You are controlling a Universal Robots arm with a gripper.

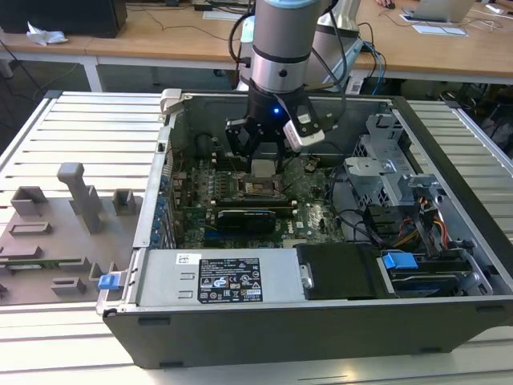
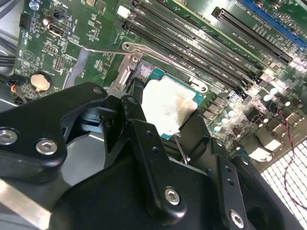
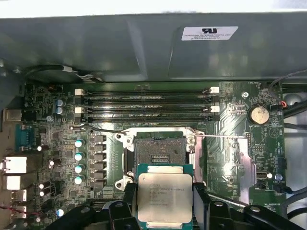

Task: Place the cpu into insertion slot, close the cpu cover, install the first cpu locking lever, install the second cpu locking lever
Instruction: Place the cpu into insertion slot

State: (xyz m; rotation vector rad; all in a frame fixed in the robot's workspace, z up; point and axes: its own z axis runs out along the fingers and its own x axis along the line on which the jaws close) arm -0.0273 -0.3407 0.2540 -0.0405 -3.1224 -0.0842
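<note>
Claw [image 3: 164,205] clamped on the chip [image 3: 165,189] (silver top facing the first wrist view), held over the green board [image 3: 225,158]. Just beyond it lies the square socket [image 3: 158,151], dark centre exposed. Farther back run long memory slots [image 3: 146,103], then the grey case wall [image 3: 120,48]

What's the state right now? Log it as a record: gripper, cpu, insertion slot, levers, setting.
gripper: shut on the cpu, over the motherboard
cpu: silver top up, held clear of the board, not yet seated
insertion slot: dark centre bare, nothing in it
locking lever: thin wire beside the slot, apparently unlatched
setting: open computer case
</note>
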